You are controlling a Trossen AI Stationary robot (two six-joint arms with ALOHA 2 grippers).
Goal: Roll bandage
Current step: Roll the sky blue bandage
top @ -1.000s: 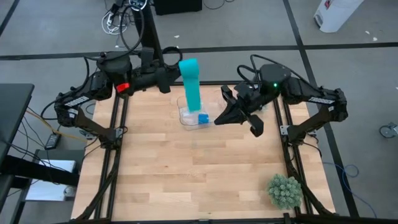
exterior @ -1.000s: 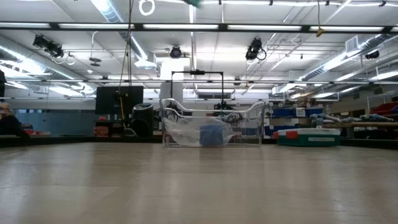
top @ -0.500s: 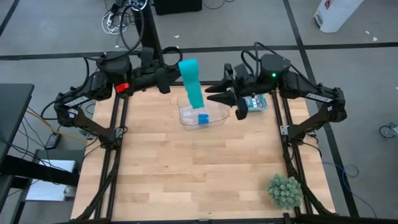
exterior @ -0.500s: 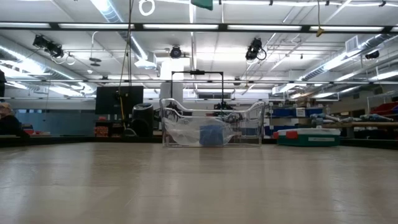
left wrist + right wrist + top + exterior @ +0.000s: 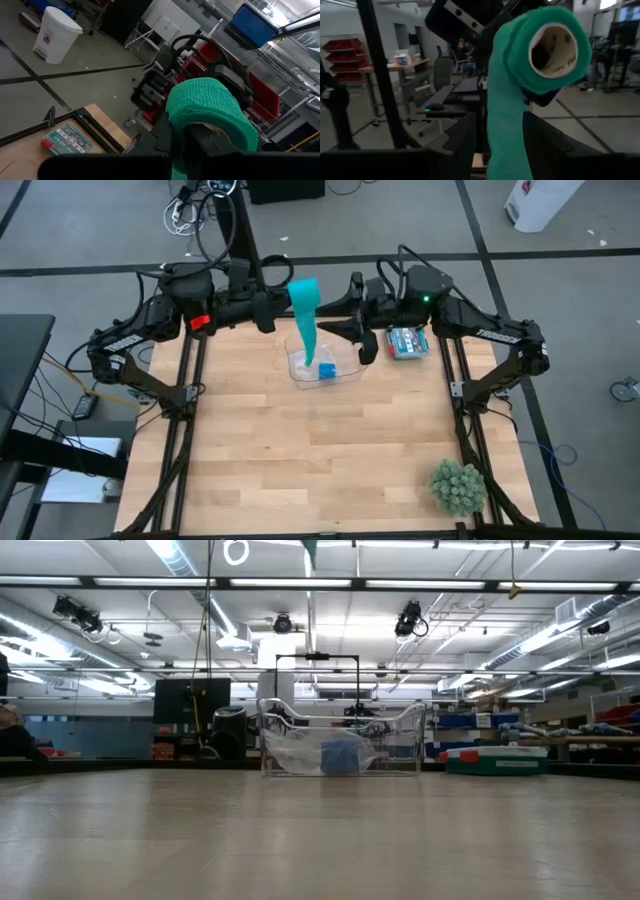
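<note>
R gripper (image 5: 352, 330) had swung across at about the same height a sec before and sat just right of the bandage (image 5: 304, 305). Its jaws, pinched together a sec ago, stood apart, one on each side of the hanging strip in its wrist view, fingers (image 5: 462, 137) not pressing the cloth. Judged as lining up to catch the tail so winding can go on; no grab made yet.

L gripper (image 5: 272, 307) hadn't budged: just left of the bandage, clamped on the roll's core end, holding it up in the air over the tray's back edge. W/ the roll pinned there, the R side is free to work the loose length.

Bandage itself: teal-green, soft crinkly stretch fabric, wound in a fat coil (image 5: 207, 112) round a pale cardboard tube w/ print inside (image 5: 554, 48). Unwound part dropped as a flat ribbon, narrowing on its way down, its end hanging well above the tray. Roughly half looked still off the roll, so the job's prob mid-way.

Tray: thin see-through plastic w/ wavy walls (image 5: 405, 725), small blue roll (image 5: 326, 370) inside, well below the ribbon's end. Right of the bandage, past the R gripper, a flat printed packet (image 5: 407, 342) lay on the wood-slat table (image 5: 300, 450). Far from the bandage, at the table's near right corner, a spiky green ball-shaped plant (image 5: 458, 486).
</note>
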